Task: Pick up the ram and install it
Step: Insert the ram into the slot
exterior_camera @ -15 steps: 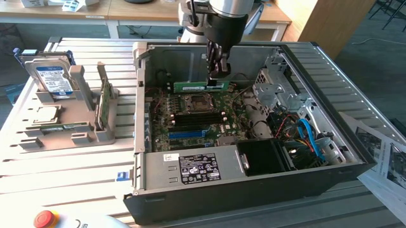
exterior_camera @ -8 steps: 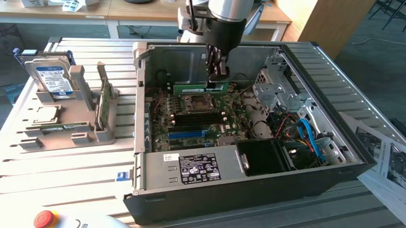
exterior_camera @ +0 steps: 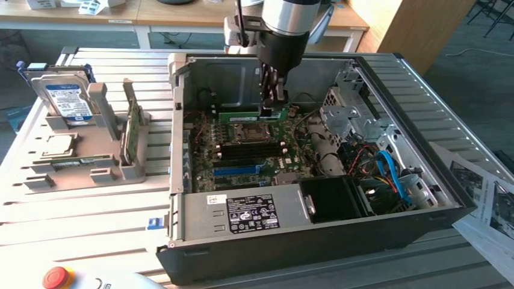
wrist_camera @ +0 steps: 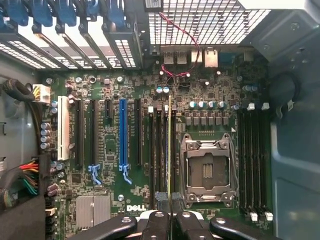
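Tool (exterior_camera: 273, 101) closed narrow on the ram (wrist_camera: 170, 150), held on edge over the black memory slots (wrist_camera: 159, 150) just beside the empty processor socket (wrist_camera: 207, 170), on the side toward the blue slot. Seating not confirmed. Judged best practice: keep the stick parallel to one slot, notch matched, and press straight down evenly.

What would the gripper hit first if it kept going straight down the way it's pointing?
The gripper holds the ram edge-down, so the ram would probably meet the black memory slots beside the processor socket first. The gap between them is hard to judge.
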`<action>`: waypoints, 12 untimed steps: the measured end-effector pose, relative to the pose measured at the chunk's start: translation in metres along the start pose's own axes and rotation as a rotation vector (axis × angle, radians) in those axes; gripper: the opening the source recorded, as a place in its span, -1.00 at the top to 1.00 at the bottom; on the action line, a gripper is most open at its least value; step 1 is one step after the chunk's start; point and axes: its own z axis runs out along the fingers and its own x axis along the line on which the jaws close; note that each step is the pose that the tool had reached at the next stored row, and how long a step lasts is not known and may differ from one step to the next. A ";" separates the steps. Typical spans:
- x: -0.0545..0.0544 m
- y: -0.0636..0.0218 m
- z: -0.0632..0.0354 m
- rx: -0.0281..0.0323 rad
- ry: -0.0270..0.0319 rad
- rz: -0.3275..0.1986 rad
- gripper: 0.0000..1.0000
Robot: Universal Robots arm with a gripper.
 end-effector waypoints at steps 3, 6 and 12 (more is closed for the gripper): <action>0.000 0.0003 0.0037 0.0001 0.0000 0.000 0.76; 0.000 0.0007 0.0073 0.0001 0.0000 0.000 0.76; 0.000 0.0016 0.0143 0.0000 0.0000 0.000 0.76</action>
